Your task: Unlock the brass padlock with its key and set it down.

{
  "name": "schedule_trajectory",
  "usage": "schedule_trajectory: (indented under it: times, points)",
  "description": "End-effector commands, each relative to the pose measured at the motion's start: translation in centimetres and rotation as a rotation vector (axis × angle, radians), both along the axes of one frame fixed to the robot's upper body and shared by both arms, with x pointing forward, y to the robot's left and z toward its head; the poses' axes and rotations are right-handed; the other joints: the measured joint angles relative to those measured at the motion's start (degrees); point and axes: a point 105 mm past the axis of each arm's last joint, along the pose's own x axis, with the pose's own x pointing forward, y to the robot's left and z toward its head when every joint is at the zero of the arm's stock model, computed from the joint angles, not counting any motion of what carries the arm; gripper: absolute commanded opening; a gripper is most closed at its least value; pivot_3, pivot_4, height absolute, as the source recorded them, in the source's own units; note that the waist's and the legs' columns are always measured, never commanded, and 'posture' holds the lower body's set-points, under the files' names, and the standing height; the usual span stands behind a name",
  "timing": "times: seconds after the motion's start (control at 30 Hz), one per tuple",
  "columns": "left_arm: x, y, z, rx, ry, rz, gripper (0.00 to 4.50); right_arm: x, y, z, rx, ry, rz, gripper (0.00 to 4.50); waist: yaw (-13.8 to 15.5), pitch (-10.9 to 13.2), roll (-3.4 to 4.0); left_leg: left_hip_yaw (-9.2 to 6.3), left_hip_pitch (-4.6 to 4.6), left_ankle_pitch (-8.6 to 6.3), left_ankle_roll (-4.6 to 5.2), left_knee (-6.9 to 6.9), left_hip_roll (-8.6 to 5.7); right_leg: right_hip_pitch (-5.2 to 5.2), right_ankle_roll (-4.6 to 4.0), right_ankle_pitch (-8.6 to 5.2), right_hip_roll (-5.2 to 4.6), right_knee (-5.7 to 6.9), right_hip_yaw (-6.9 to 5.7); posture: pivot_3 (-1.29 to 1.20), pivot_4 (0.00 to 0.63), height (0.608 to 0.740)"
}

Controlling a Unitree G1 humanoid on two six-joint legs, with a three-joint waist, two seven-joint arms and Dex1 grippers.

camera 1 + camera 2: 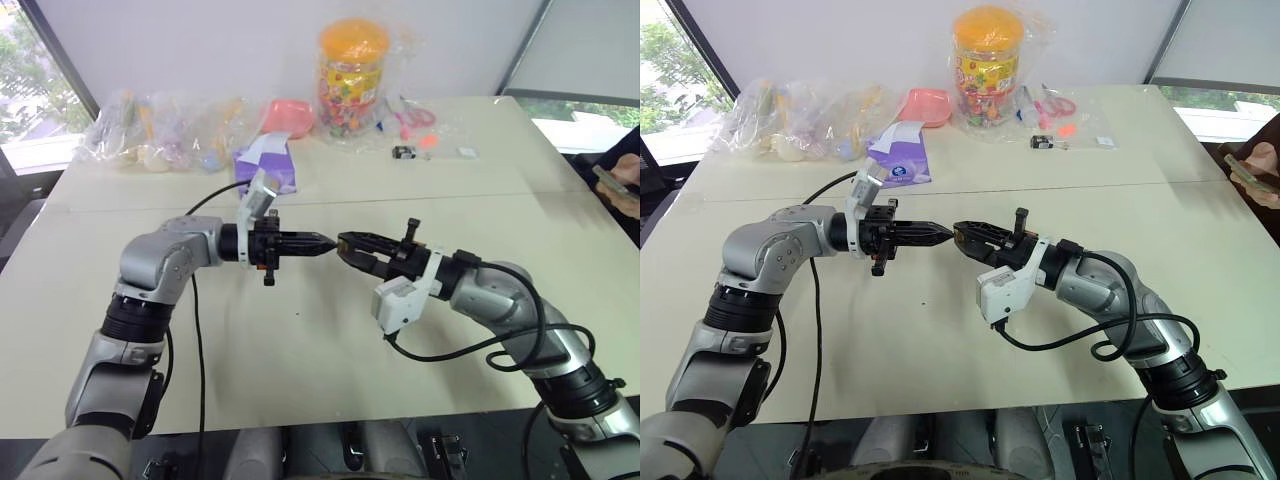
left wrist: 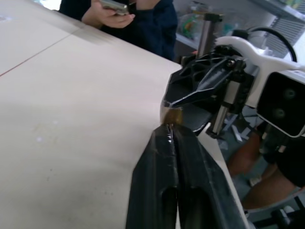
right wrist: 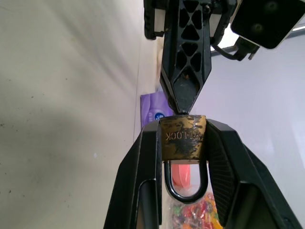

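Note:
The brass padlock [image 3: 183,138] is clamped between the fingers of my right gripper [image 3: 183,126], its dark shackle loop pointing back toward the wrist. Both grippers meet tip to tip in mid-air above the middle of the table. My left gripper [image 1: 328,243] is shut, and its pointed tips press against the padlock's body end. A thin silvery sliver, the key [image 2: 168,132], shows pinched between the left fingertips right at the padlock [image 2: 172,114]. Most of the key is hidden by the fingers. My right gripper [image 1: 345,241] points toward the left one.
Along the table's far edge stand a candy jar with an orange lid [image 1: 352,75], clear plastic bags of items [image 1: 160,130], a purple packet [image 1: 268,165] and a small black object with a white label [image 1: 404,152]. A person holding a phone [image 1: 620,185] sits at the right.

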Motion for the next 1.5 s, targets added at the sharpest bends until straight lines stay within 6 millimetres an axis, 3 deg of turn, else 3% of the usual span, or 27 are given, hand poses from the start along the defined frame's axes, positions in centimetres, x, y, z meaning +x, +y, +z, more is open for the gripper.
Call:
schedule_trajectory:
  times: [0.03,0.47,0.87,1.27,1.33,1.43,1.5]
  points:
    - [-0.3,0.0,0.8,-0.012,-0.05,-0.009,0.02,-0.8,0.4,1.5,0.032,-0.054,0.031,0.71,0.0,0.0,0.0,0.0,0.0,0.0,0.0,0.0,0.0,0.0,0.0,0.0,0.0,0.0,0.0,0.0,0.15,0.737]
    - [-0.2,-0.5,0.1,0.036,-0.342,0.03,0.02,-0.8,0.6,1.4,0.023,-0.022,0.042,0.71,0.05,0.0,0.0,0.01,0.01,0.0,0.0,0.0,0.0,0.0,-0.01,0.0,-0.01,0.01,0.01,0.0,0.15,0.737]
    - [0.3,-1.2,1.1,0.021,-0.702,0.064,0.02,-0.8,0.6,1.3,0.018,-0.02,0.043,0.71,0.12,0.0,0.0,0.02,0.01,0.0,0.0,0.0,-0.02,0.0,0.0,0.0,-0.02,0.01,0.0,0.0,0.15,0.737]
    - [-0.1,-1.1,1.5,0.014,-1.242,0.034,0.02,-0.8,0.4,1.1,0.018,-0.015,0.037,0.71,0.2,0.0,0.0,0.03,0.02,0.0,0.0,0.0,-0.02,0.0,0.0,0.01,-0.02,0.01,0.0,0.0,0.15,0.737]
    - [0.2,-1.0,1.3,0.011,-1.227,0.049,0.02,-0.7,0.4,1.1,0.016,-0.017,0.038,0.71,0.19,0.0,0.0,0.04,0.02,0.0,0.0,0.0,-0.02,0.0,0.0,0.01,-0.02,0.01,0.0,0.0,0.15,0.737]
    - [2.7,-0.1,0.8,-0.011,-0.842,0.203,0.02,-0.7,0.5,1.2,0.015,-0.02,0.04,0.71,0.27,0.0,0.0,0.04,0.02,0.0,0.0,0.01,-0.03,0.01,0.01,0.01,-0.03,0.03,0.0,0.0,0.15,0.737]
    - [3.4,0.7,-0.9,0.019,-0.48,0.22,0.02,-0.7,0.5,1.2,0.015,-0.021,0.04,0.71,0.14,0.0,0.0,0.04,0.0,0.0,0.0,0.05,-0.03,0.01,0.01,0.01,-0.02,0.04,0.0,0.0,0.15,0.737]
